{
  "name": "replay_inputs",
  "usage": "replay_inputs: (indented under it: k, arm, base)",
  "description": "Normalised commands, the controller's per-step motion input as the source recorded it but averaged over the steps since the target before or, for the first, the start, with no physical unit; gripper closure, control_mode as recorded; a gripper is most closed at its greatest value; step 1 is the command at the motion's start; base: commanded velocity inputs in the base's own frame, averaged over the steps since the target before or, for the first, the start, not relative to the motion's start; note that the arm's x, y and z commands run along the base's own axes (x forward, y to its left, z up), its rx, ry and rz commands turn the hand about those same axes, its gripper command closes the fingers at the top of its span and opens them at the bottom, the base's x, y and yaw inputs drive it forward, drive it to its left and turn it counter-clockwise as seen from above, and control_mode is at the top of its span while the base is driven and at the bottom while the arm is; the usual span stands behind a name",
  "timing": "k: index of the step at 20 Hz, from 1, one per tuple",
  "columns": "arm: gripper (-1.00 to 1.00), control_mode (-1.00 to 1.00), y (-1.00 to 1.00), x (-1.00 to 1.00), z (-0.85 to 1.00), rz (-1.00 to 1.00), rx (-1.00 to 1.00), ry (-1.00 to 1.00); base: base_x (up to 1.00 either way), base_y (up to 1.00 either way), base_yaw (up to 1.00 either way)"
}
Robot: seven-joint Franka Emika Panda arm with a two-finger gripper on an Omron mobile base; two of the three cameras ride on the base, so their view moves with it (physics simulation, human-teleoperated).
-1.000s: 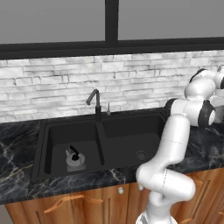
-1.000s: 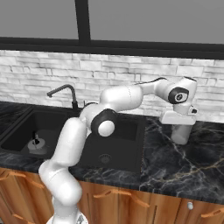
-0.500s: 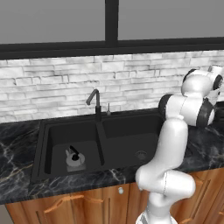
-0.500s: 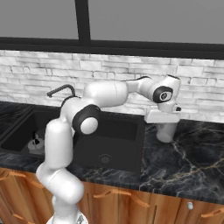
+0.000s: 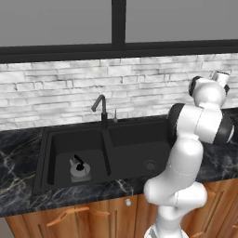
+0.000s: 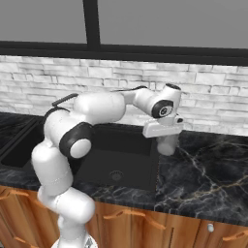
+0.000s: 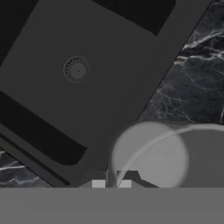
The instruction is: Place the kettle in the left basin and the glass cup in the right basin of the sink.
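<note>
The kettle [image 5: 79,166] sits upright in the left basin [image 5: 60,144] of the sink [image 5: 44,139]. My gripper [image 6: 166,137] is shut on the glass cup [image 6: 167,144], which hangs just above the counter at the right rim of the right basin [image 6: 121,150]. From the hand view, the translucent glass cup [image 7: 151,157] is close below the gripper [image 7: 111,183]. Beyond it lies the right basin [image 7: 52,100] with its round drain [image 7: 76,68]. In the left base view the arm hides the cup.
A dark curved faucet [image 5: 100,109] stands behind the sink's divider. Black marble counter [image 6: 208,169] stretches right of the sink, with a white brick wall [image 6: 213,101] behind. My own arm [image 6: 92,109] arches over the right basin.
The gripper has carried the glass cup leftward along the counter, from well right of the sink to the right basin's rim. The kettle has stayed put.
</note>
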Motion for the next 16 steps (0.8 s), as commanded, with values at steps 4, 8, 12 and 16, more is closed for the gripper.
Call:
replay_inputs:
  k: [4, 8, 12, 16]
  arm:
    - [1.0, -1.0, 0.66, 0.0, 0.02, 0.0, -0.04, -0.16]
    - [1.0, -1.0, 0.65, 0.01, 0.03, 0.0, -0.05, -0.2]
    - [1.0, -1.0, 0.63, 0.11, 0.01, 0.0, -0.03, -0.11]
    - [1.0, -1.0, 0.62, 0.22, -0.03, 0.0, -0.01, -0.01]
  base:
    - [0.0, 0.0, 0.0]
    - [0.0, 0.0, 0.0]
    - [0.0, 0.0, 0.0]
    - [0.0, 0.0, 0.0]
